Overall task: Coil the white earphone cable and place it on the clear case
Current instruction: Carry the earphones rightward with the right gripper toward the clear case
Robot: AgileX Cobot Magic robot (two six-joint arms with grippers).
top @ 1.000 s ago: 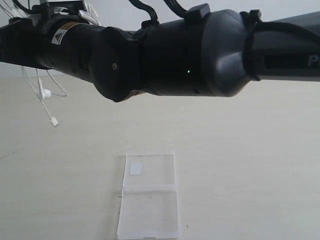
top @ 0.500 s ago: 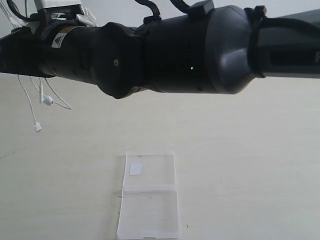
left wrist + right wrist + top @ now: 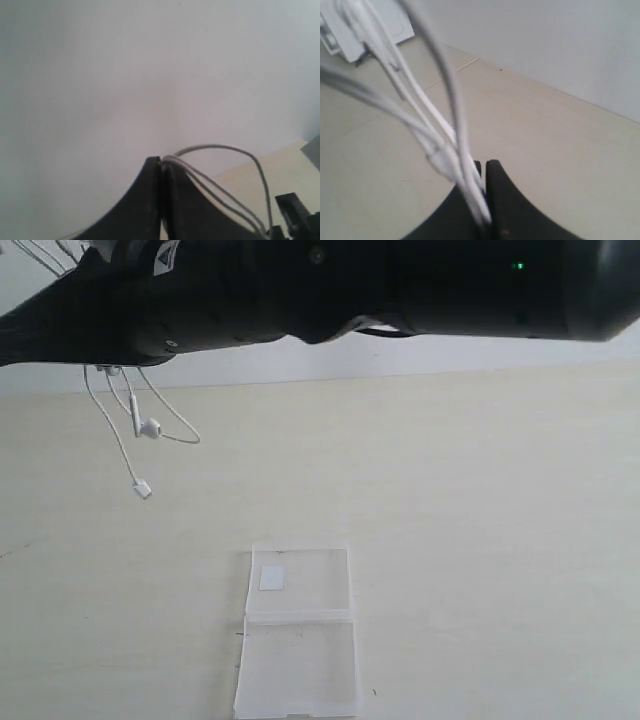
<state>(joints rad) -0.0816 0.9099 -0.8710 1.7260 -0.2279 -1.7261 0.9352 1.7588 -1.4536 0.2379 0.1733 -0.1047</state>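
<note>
Your left gripper (image 3: 161, 162) and right gripper (image 3: 485, 167) are both clamped on the cable (image 3: 150, 427), which dangles in loose loops high up, well apart from the open case (image 3: 300, 640) below. It should handle light, limp and slippery: pinch bundled strands, never one thread.

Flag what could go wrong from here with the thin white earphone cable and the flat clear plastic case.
1. The thin white earphone cable is pinched only at the tips of the shut left gripper and right gripper; a strand could slip and the coil loosen.
2. An earbud and the plug dangle loose, so they may end up trailing off the flat clear plastic case.
</note>
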